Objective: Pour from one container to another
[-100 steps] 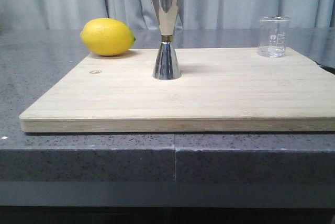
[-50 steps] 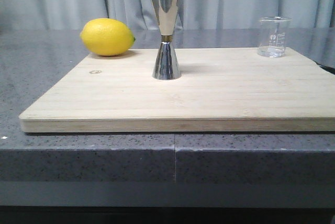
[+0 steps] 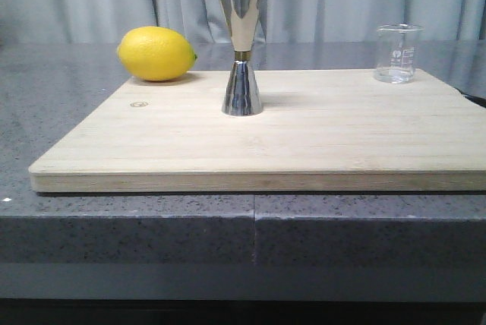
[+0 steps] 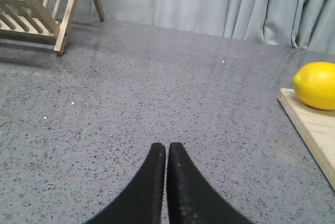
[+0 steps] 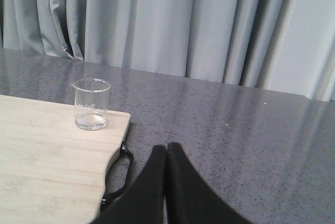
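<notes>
No change since the earlier frames: nothing on the board has moved, task not started.

I count one beaker [image 3: 397,53], upright at the far right corner of the cutting board [image 3: 266,143], with what looks like a little clear liquid in the bottom; one steel jigger [image 3: 241,48], upright near the board's middle, well apart from the beaker; one lemon [image 3: 156,53] at the far left. Left end effector [image 4: 166,153] has its fingers pressed together over bare counter [image 4: 131,103], left of the board. Right end effector [image 5: 166,153] is likewise pressed together, right of the board. My judgement: approach step. The right arm must next spread its fingers and reach for the beaker.
</notes>
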